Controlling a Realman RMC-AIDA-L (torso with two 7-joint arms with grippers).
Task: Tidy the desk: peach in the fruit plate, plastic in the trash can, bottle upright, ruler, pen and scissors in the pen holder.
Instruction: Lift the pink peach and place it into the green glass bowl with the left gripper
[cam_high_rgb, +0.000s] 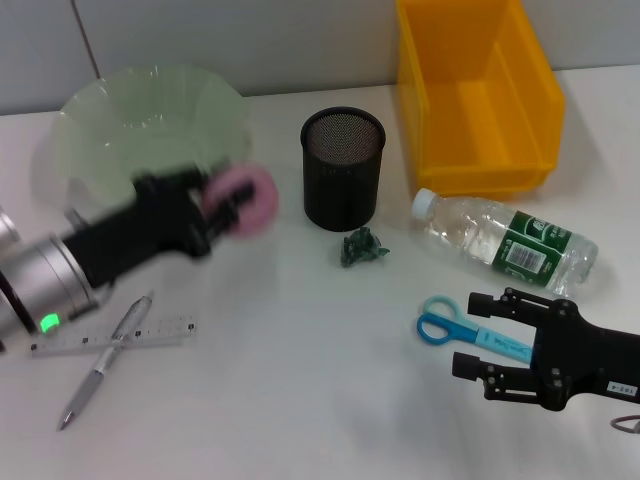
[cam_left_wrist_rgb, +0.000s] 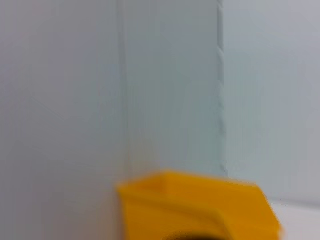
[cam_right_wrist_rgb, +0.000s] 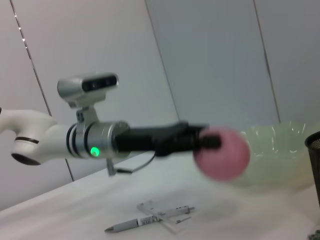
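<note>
Left hand (cam_high_rgb: 222, 208) pinches the peach (cam_high_rgb: 243, 200) in the air, left of centre in the head view.

The peach is beside the near rim of the plate (cam_high_rgb: 150, 120), above the desk (cam_high_rgb: 300, 340). The bottle (cam_high_rgb: 505, 243) lies on its side at centre right, cap toward the upper left. The right hand (cam_high_rgb: 483, 335), fingers spread, hovers at lower right over the scissors (cam_high_rgb: 470, 332), whose loops point left. Ruler (cam_high_rgb: 115, 338) and pen (cam_high_rgb: 105, 360) lie crossed at lower left.

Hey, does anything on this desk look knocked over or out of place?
Yes. The clear plastic water bottle lies on its side beside the yellow bin. A crumpled green plastic scrap sits loose by the black mesh pen holder. The left claw holds the pink peach.
</note>
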